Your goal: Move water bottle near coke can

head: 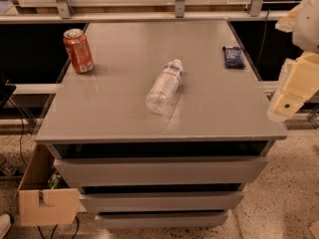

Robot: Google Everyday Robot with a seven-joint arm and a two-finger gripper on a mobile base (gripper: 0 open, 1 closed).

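Note:
The water bottle (164, 86) lies on its side near the middle of the grey cabinet top (109, 113), white cap pointing to the back. The coke can (78, 50) stands upright at the back left corner, well apart from the bottle. My gripper (288, 101), a cream-coloured piece, hangs at the right edge of the view, just off the cabinet's right side. It is well above the bottle's height, far to its right, and touches nothing.
A small dark blue packet (234, 56) lies at the back right of the top. Drawers (159, 171) run below the front edge. A cardboard box (42, 193) stands on the floor at the lower left. A metal rail (149, 15) runs behind the cabinet.

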